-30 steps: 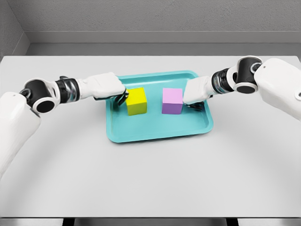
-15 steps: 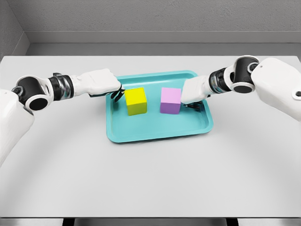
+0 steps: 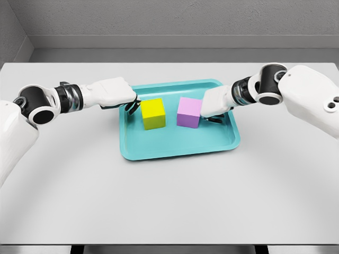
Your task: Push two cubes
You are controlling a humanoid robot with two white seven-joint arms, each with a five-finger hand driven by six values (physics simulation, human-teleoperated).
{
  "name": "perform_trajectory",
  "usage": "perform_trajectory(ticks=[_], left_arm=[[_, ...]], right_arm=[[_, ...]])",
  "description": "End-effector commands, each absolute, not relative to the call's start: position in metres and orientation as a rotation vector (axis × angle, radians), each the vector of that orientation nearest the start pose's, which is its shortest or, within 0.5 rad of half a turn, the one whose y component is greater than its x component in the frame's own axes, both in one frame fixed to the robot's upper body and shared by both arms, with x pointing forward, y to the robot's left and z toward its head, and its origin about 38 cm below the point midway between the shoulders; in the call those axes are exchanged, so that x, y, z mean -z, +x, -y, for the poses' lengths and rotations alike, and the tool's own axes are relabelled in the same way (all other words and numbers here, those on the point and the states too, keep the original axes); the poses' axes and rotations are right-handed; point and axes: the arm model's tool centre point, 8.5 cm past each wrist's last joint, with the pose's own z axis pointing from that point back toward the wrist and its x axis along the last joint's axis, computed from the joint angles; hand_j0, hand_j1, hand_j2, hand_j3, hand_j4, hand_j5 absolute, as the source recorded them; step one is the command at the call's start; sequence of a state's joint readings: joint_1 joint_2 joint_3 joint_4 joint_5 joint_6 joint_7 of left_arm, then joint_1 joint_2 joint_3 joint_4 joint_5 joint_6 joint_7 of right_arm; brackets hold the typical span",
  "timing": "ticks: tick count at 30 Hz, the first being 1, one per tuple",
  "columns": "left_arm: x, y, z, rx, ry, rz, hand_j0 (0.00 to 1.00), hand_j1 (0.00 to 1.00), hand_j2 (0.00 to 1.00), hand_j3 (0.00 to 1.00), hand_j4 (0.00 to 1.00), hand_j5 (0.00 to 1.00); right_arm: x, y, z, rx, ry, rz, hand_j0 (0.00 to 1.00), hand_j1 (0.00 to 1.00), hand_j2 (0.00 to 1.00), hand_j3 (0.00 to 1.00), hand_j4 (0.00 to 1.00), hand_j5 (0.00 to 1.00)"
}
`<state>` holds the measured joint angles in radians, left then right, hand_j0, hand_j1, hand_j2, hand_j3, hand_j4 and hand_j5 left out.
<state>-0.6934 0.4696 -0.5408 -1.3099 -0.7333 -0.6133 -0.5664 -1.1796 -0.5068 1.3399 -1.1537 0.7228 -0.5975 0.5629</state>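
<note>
So there's a teal tray sitting on a grey table, with two cubes inside it. The yellow cube is toward 9 o'clock in the tray, the purple cube just past centre toward 3 o'clock, with a small gap between them.

The left hand comes in from 9 o'clock and sits over the tray's left rim, dark fingertips curled down right beside the yellow cube's left face. Can't tell if they actually touch it. It's not gripping anything.

The right hand reaches in from 3 o'clock, pressed up against the purple cube's right face, fingers tucked under, holding nothing.
</note>
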Motion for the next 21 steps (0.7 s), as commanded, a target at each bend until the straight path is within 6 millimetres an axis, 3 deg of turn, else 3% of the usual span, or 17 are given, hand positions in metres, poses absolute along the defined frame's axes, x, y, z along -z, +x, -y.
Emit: perform_trajectory(ticks=[1,13,21], left_arm=[[-0.191,0.476,-0.207,-2.989,-0.663,-1.949,0.21,0.21,0.21,0.21,0.21,0.21],[-0.191,0.476,-0.208,-2.987,-0.663,-1.953,0.21,0.21,0.21,0.21,0.21,0.21],[-0.191,0.476,-0.211,-2.992,-0.668,-1.950,0.21,0.21,0.21,0.21,0.21,0.21]], right_arm=[[-0.179,0.499,0.172,3.139,0.580,-0.899,0.14,0.14,0.14,0.14,0.14,0.14],[-0.189,0.508,0.178,3.145,0.615,-0.896,0.14,0.14,0.14,0.14,0.14,0.14],[-0.180,0.516,0.173,3.183,0.622,-0.877,0.14,0.14,0.14,0.14,0.14,0.14]])
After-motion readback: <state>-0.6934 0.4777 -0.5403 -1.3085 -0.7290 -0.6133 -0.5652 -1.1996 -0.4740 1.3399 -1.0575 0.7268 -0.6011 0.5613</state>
